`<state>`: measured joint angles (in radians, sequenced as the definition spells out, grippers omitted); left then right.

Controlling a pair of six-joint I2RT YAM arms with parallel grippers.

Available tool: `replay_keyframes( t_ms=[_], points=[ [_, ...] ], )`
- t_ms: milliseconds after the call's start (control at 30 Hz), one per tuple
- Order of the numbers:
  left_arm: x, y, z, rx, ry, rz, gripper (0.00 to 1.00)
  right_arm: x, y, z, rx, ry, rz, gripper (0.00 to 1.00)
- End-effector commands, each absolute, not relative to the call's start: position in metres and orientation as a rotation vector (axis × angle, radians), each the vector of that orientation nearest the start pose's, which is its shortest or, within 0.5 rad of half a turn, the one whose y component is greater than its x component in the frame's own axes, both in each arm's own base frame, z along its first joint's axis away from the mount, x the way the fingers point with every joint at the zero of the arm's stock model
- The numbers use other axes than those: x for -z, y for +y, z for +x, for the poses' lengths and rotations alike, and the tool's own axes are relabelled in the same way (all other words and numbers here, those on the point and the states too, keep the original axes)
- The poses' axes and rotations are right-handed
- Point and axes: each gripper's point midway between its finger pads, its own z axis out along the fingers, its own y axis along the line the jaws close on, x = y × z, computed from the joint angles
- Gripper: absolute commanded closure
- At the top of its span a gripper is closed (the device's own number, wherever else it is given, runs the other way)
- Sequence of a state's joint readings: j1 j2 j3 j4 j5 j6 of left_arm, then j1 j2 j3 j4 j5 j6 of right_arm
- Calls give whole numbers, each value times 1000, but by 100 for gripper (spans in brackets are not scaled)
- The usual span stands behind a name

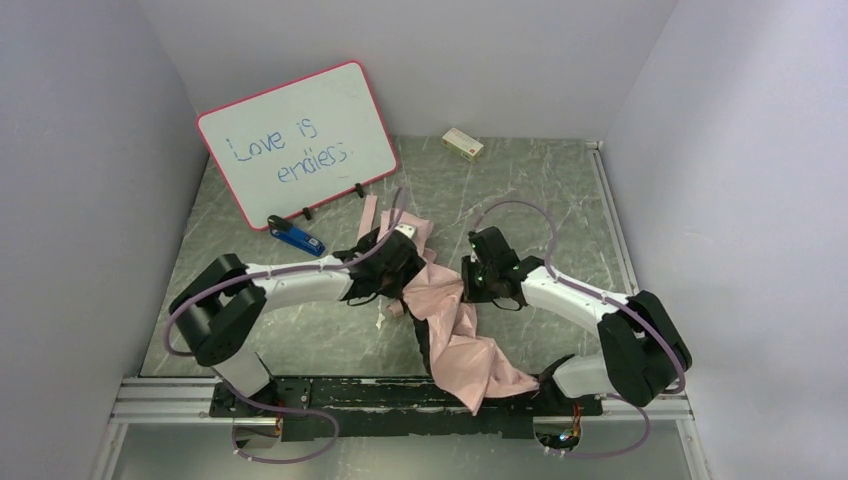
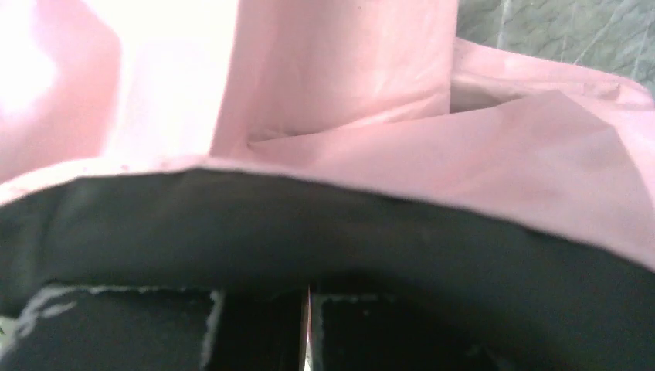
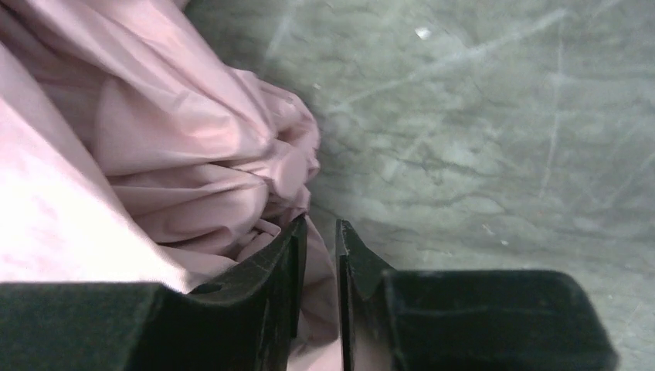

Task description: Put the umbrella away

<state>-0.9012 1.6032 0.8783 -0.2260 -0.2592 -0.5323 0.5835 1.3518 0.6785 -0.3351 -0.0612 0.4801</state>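
the grey marbled table (image 1: 560, 200) fills the floor of the white-walled booth. at its far left the pink-framed whiteboard (image 1: 295, 140) stands tilted, with blue handwriting on it. the umbrella (image 1: 465, 350) lies crumpled in the middle of the table between my two arms, its pale pink canopy bunched in folds with the black inside showing at the edges, and it trails down to the near edge by my right arm's base. my left hand (image 2: 307, 297) is buried in the upper part of the canopy; its fingers are together with only a pale sliver in the seam, and i cannot tell whether cloth is pinched there. my right hand (image 3: 318, 232) is opening at the umbrella's edge, with pink cloth in the narrow gap between its fingers. a blue stapler (image 1: 297, 237) lies just below the whiteboard. a small box (image 1: 462, 144) sits by the back wall, well apart from the umbrella.
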Motion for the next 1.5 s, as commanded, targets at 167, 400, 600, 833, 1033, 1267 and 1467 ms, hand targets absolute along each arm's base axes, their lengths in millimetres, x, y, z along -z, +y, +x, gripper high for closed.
replay_keyframes(
  t_ms=[167, 400, 600, 833, 1033, 1267, 1467],
  points=[
    [-61, -296, 291, 331, 2406, 470, 94, -69, 195, 237, -525, 2544, -153, 66],
    [-103, -222, 300, 186, 2379, 323, 81, -83, 141, 253, -179, 2487, -35, 56],
    [-102, -193, 263, 209, 2424, 245, 72, -74, 126, 254, -91, 2496, 35, 55],
    [-75, -212, 221, 481, 2486, 173, 90, -40, 133, 250, -119, 2626, -69, 57],
    [-59, -249, 206, 610, 2502, 230, 94, -23, 149, 242, -243, 2706, -159, 58],
    [-33, -280, 199, 578, 2547, 313, 95, -17, 167, 229, -401, 2742, -207, 59],
    [-19, -280, 212, 476, 2558, 314, 95, -17, 183, 220, -554, 2740, -244, 59]
  ],
)
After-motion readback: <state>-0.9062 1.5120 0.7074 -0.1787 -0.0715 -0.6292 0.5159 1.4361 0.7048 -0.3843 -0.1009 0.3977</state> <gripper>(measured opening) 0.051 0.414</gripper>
